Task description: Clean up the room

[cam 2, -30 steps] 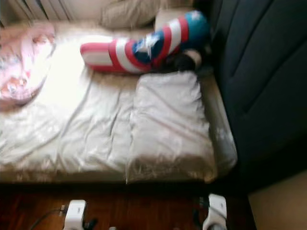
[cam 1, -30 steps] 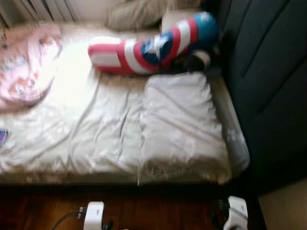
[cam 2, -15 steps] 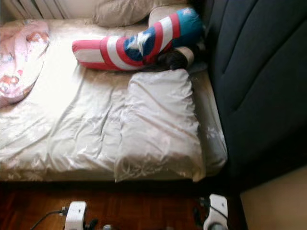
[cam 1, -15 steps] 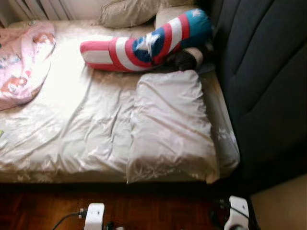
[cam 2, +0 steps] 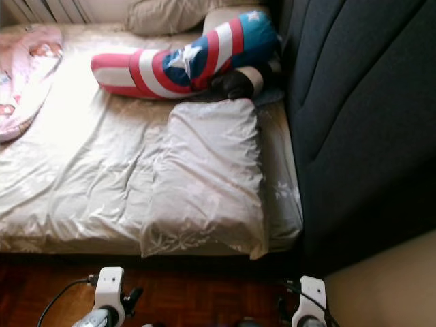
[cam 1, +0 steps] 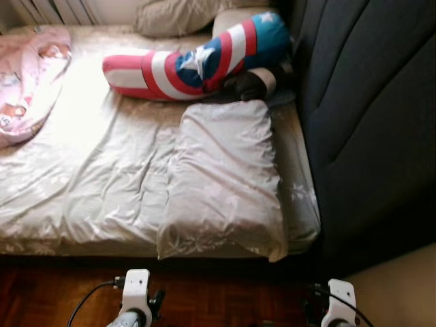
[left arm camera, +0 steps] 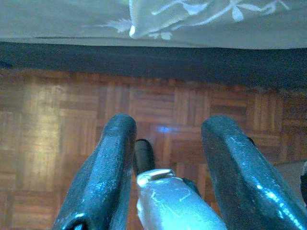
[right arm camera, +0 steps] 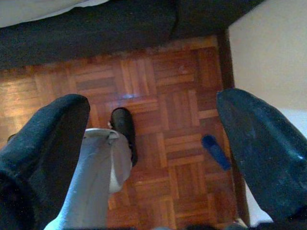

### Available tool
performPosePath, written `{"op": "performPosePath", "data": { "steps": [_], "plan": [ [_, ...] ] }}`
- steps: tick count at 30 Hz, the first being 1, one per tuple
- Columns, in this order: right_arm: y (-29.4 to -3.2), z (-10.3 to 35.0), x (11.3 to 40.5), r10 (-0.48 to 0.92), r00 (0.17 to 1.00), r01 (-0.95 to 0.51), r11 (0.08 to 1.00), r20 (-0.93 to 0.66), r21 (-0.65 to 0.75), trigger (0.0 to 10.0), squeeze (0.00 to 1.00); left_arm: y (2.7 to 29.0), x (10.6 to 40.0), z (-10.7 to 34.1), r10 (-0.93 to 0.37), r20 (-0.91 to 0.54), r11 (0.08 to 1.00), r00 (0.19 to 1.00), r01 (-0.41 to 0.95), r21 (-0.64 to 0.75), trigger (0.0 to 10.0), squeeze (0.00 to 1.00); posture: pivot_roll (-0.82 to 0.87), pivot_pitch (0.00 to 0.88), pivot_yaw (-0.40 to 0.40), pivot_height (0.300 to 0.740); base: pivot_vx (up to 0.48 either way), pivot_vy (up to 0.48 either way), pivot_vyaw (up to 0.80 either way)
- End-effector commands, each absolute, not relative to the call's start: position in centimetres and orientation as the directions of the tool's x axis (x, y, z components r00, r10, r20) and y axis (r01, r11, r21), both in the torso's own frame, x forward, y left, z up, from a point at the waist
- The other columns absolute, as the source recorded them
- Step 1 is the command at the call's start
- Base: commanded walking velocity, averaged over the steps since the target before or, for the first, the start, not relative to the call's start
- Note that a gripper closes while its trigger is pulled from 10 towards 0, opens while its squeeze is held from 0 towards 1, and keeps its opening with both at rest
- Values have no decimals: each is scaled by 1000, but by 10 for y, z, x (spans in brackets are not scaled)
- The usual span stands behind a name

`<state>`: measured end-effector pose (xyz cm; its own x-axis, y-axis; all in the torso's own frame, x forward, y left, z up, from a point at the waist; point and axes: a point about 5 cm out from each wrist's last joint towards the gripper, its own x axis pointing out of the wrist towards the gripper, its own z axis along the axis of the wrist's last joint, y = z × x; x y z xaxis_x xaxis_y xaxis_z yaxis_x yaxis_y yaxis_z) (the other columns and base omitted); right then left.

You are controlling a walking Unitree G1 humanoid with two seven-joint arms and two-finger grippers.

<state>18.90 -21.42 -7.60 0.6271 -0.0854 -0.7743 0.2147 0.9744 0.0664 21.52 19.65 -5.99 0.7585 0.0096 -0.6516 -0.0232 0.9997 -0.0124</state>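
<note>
Standing at the bed (cam 1: 102, 197), best square up to the pillow (cam 1: 221, 180) before raising left gripper (left arm camera: 165, 163) and right gripper (right arm camera: 153, 148), both spread wide and empty.

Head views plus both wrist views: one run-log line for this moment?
scene: beige bed, grey pillow, red-white-blue star bolster, pink blanket | left gripper: open above parquet floor | right gripper: open, small blue object below

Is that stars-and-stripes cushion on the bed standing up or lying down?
Lying down: the cushion stretches lengthwise across the sheet.
</note>
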Motion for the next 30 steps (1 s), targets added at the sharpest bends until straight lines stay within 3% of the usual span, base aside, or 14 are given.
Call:
{"op": "performPosePath", "data": {
  "steps": [1,8,30],
  "plan": [
    [-209,-81,181,-74,607,216,973,-791,75,10000,0,204,202,-68,36,-692,999,721,-55,-4,10000,0,14,199,-14,740,0,435,0],
    [-209,-81,182,-73,607,213,974,-792,74,10000,0,202,198,-70,30,-699,999,715,-46,-4,10000,0,13,203,-16,740,0,390,0],
    [-209,-81,181,-69,609,214,974,-790,80,10000,0,206,199,-67,45,-669,994,742,-103,-47,10000,0,13,201,-11,740,0,0,0]
  ]
}}
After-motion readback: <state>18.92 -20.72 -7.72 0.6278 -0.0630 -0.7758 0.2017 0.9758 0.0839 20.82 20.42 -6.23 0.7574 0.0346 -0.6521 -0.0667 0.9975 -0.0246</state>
